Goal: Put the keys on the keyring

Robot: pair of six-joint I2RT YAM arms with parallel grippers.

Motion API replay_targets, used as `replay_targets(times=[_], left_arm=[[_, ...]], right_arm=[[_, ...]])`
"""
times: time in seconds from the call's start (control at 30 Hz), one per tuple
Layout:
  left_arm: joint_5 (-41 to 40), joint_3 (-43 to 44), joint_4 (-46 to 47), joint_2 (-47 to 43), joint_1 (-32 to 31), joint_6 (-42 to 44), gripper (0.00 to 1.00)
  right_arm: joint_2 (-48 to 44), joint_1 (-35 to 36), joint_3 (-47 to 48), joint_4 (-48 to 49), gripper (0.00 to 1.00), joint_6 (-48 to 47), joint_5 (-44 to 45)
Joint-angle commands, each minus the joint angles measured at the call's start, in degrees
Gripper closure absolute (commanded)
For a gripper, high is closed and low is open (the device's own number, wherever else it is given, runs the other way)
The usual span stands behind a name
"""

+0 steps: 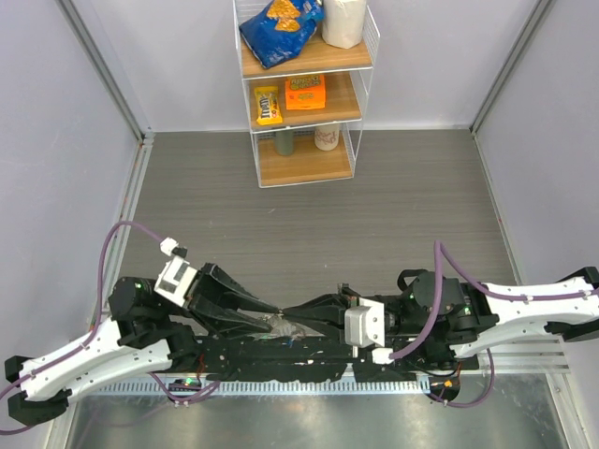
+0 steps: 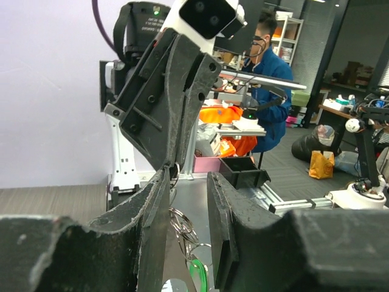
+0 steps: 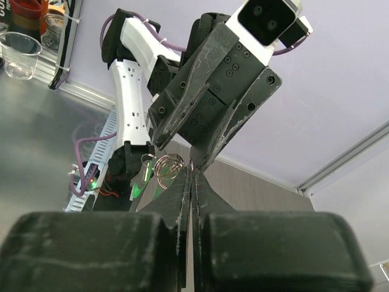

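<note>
1 overhead; 2 opposed wrist views share keyring (image 3: 164, 165).

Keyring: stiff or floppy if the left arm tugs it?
Likely floppy: the keyring hangs as loose linked loops below the shut right fingers. Probably light, since that fingertip pinch alone seems to carry it. The green key dangling beneath may swing when moved.

You saw a silvery keyring (image 3: 165, 165), bright green keys (image 3: 144, 174), a black left gripper (image 2: 188, 177) and black right gripper (image 3: 191, 175) on white arms (image 1: 84, 357) with purple cables (image 1: 110, 248), and a grey, wood-grained table (image 1: 393, 206).
</note>
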Motion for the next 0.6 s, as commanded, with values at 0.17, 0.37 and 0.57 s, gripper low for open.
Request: replay_targets(times=[0.17, 0.37, 0.57], left_arm=[[-4.45, 3.51, -5.67, -0.03, -0.19, 2.5, 0.65], [-5.15, 4.03, -6.72, 0.5, -0.19, 2.76, 0.69], [-6.3, 4.65, -8.57, 1.03, -0.19, 3.64, 0.77]], right_arm=[[0.5, -1.7, 3.88, 1.38, 0.95, 3.64, 0.39], [0.59, -2.23, 3.79, 1.29, 0.95, 3.99, 0.22], [0.59, -2.5, 4.23, 0.94, 0.94, 4.35, -0.05]])
